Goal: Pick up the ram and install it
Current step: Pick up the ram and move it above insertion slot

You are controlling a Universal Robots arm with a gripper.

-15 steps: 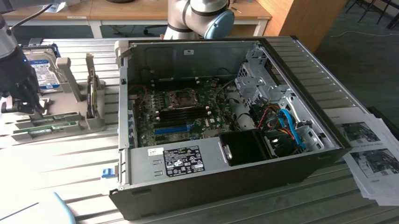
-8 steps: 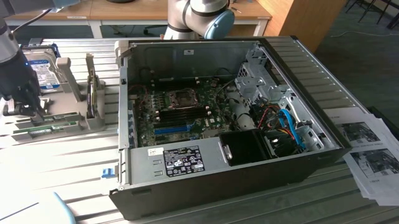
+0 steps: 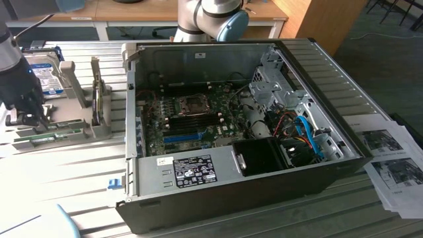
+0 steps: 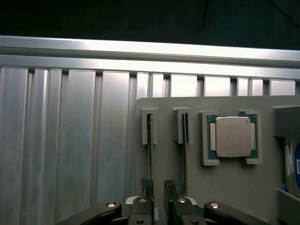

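Wrist view gives you the ram [image 4: 150, 150] edge-on in its rack [image 4: 225, 187]; exterior view adds the open computer case [image 3: 251, 198]. Gripper [image 4: 158, 183] points down over the rack, released, empty.

table [image 3: 73, 168]: slatted metal | on it: computer case [image 3: 231, 198], grey holder [image 3: 73, 115], papers [image 3: 390, 163]
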